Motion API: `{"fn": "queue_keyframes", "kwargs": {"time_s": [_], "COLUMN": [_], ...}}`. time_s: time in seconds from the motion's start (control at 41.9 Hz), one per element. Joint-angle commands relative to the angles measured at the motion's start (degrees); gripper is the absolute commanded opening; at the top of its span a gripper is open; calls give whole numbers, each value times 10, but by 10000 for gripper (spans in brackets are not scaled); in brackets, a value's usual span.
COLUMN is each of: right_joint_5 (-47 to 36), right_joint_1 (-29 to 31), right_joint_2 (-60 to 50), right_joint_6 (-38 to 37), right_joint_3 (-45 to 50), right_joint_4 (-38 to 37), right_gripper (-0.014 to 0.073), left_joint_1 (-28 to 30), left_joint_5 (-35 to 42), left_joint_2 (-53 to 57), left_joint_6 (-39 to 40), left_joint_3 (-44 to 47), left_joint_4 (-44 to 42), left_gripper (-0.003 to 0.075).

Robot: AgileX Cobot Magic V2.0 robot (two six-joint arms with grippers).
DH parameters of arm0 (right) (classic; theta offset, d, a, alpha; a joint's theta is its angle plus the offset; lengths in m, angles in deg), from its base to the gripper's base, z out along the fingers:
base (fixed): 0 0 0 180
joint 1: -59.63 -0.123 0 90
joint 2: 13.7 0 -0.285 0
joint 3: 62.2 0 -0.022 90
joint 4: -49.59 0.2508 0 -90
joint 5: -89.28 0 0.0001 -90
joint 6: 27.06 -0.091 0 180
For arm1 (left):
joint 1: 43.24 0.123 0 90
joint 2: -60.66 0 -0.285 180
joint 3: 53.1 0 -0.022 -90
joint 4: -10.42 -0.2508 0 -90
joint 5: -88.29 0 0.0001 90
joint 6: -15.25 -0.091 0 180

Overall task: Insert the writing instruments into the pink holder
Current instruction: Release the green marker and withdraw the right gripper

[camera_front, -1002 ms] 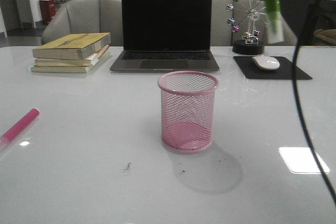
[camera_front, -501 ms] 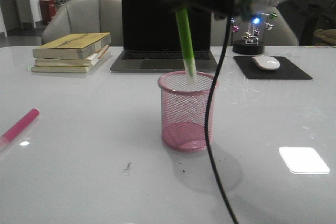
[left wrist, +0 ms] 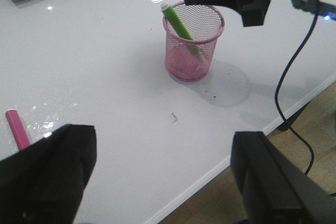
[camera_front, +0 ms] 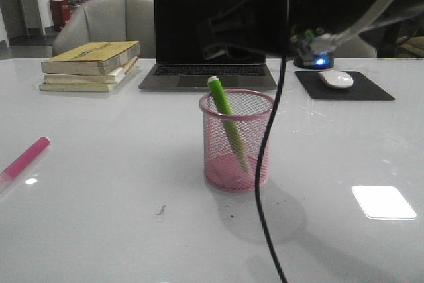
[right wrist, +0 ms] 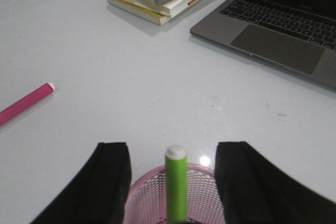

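Green marker (camera_front: 227, 122) has dropped from above the rim into the pink mesh cup (camera_front: 236, 142); it now leans inside, cap end poking over the rim. Right gripper (right wrist: 175, 179) is spread, fingers apart above it, so you've released. One of two is done. Pink marker (camera_front: 23, 161) lies flat on the glossy table (camera_front: 106, 217), well left. Left gripper (left wrist: 157, 182) is spread, empty. The cup is rigid wire mesh with a rolled rim; the markers are smooth thick cylinders.

Lime green pen (camera_front: 226, 120) leaning inside the upright pink mesh holder (camera_front: 236, 141), tip poking over the rim, pink pen (camera_front: 25, 158) lying flat on the surface, well apart to the left
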Motion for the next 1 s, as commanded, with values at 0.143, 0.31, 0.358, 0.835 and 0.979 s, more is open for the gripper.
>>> {"fn": "queue_keyframes", "kwargs": {"time_s": [0.143,0.31,0.358,0.835,0.979], "right_joint_5": [184,362,404,689,691], "right_joint_1": [3,6,6,6,6], "right_joint_2": [-186,-306,-337,-481,-481], "right_joint_6": [75,75,75,-33,-33], "right_joint_3": [-19,-19,-19,-13,-13], "right_joint_4": [-6,-9,-10,-44,-55], "right_gripper": [484,484,484,402,402], "left_joint_1": [-5,-5,-5,-5,-5], "left_joint_5": [45,45,45,43,37], "left_joint_2": [-2,-2,-2,-2,-2], "left_joint_6": [-1,-1,-1,-1,21], "left_joint_3": [-16,-16,-16,-16,-16], "left_joint_4": [3,3,3,3,3], "left_gripper": [581,581,581,581,582]}}
